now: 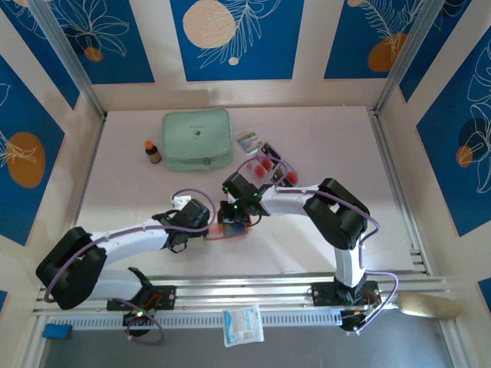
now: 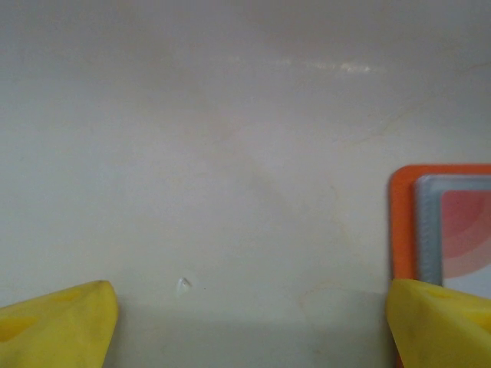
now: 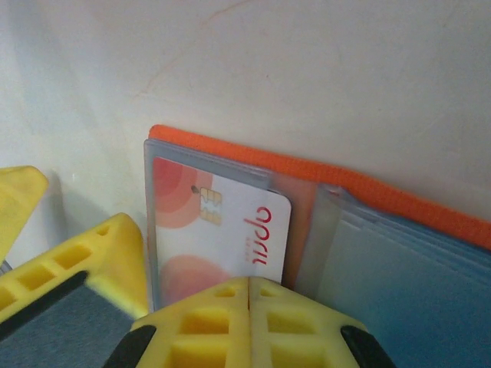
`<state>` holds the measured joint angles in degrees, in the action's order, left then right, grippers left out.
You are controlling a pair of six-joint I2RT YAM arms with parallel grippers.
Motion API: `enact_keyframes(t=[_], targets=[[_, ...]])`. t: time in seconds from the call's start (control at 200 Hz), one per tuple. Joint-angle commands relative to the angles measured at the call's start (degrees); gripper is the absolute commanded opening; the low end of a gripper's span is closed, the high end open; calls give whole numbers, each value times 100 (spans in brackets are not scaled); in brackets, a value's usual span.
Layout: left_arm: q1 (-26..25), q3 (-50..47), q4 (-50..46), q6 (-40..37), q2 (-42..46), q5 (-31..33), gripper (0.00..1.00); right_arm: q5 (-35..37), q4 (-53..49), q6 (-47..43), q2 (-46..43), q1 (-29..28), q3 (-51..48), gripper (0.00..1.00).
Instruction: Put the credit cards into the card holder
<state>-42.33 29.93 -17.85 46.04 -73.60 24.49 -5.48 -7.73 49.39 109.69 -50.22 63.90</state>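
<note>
Orange-red card holder (image 3: 368,192) open flat at mid-table (image 2: 230,153), white red-circled credit card (image 3: 230,230) inside its clear sleeve. Right gripper (image 3: 249,307) pressed together at the card's near edge; left gripper (image 2: 249,322) spread wide alongside.

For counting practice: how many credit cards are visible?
1 credit card: the one in the card holder's sleeve; more may hide behind the right arm.

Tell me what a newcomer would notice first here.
The orange card holder lies open mid-table. A red-circled card sits partly in its clear sleeve, and the right gripper is shut at the card's near edge. The left gripper hangs open at the holder's edge. Behind, a mint pouch sits before blue patterned walls.
</note>
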Motion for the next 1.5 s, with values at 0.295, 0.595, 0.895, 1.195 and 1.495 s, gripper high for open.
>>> enact_keyframes(t=[0.295,0.595,0.895,1.195,1.495], targets=[[229,32,-322,18,410,8,91,-69,-308,-73,-564,-4,-128,2],[229,-118,-134,94,-30,-50,91,-28,-250,-14,-330,-76,-132,2],[232,-119,52,54,-370,-83,91,-19,-266,-11,-55,-117,-28,1],[231,-127,129,24,-419,-109,91,-141,-271,27,107,-188,129,1],[233,-111,28,-25,-138,-46,91,-149,-330,-26,-308,-140,149,1]])
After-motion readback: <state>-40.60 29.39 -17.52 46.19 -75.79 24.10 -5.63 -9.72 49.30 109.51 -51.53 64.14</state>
